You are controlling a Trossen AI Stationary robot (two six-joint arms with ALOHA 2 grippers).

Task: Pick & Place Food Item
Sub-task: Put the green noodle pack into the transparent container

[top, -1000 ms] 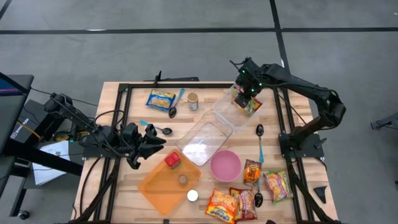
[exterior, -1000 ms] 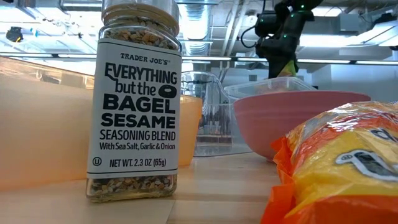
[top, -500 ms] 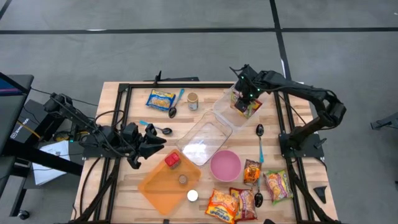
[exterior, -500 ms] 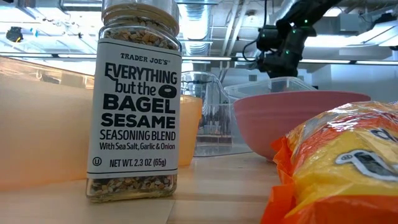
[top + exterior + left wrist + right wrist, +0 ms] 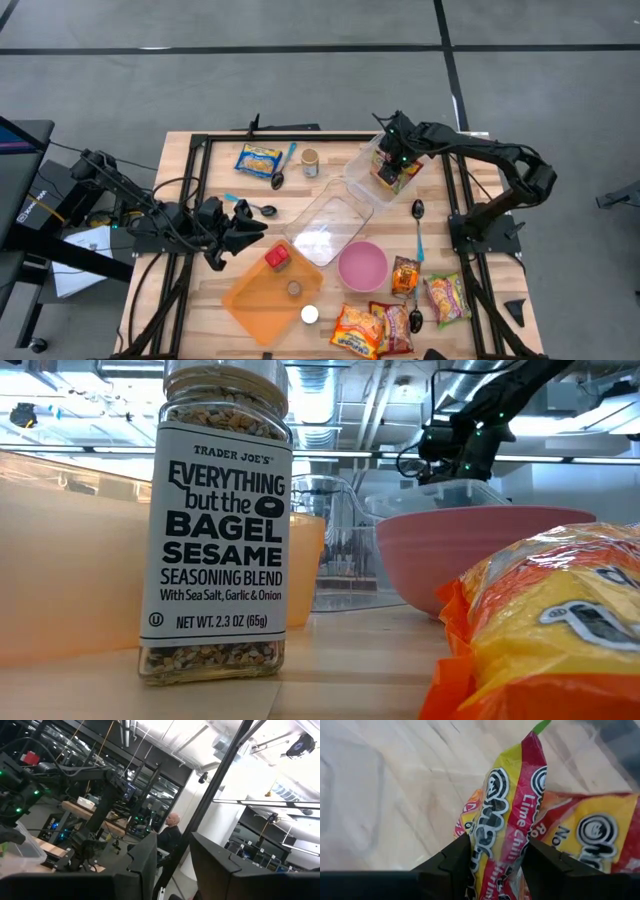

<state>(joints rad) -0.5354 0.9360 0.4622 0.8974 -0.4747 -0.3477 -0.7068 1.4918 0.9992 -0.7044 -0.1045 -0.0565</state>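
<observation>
A: Two arms in the overhead picture, only one over the food. The right gripper (image 5: 393, 165) is down inside the clear container (image 5: 362, 158) at the table's far right, over a red-and-yellow noodle packet (image 5: 400, 172) lying in it.

B: Does the overhead show the fingers?

A: No, the wrist hides them. The right wrist camera does: both dark fingers (image 5: 451, 862) press the sides of the noodle packet (image 5: 507, 815), which stands on edge between them, so the gripper (image 5: 495, 865) is clamped on the packet. A second packet (image 5: 585, 837) lies flat just behind it on the container's clear floor.

B: And from table height?

A: The seasoning jar (image 5: 217, 520) fills the foreground, with a pink bowl (image 5: 470, 550) and an orange packet (image 5: 545, 630) to its right. Far back, the right arm's gripper (image 5: 458, 455) dips behind the container's rim (image 5: 440, 492); the packet itself is hidden there.

B: The left arm?

A: Overhead, the left gripper (image 5: 240, 228) rests at the table's left edge, beside the orange tray (image 5: 250, 300), holding nothing that I can see. Its fingers are slightly apart. Its wrist camera looks out into the room, where a person (image 5: 171, 832) sits far off.

B: Other food?

A: More packets (image 5: 385, 320) lie along the near edge, and one yellow packet (image 5: 258, 159) at the far left.
</observation>
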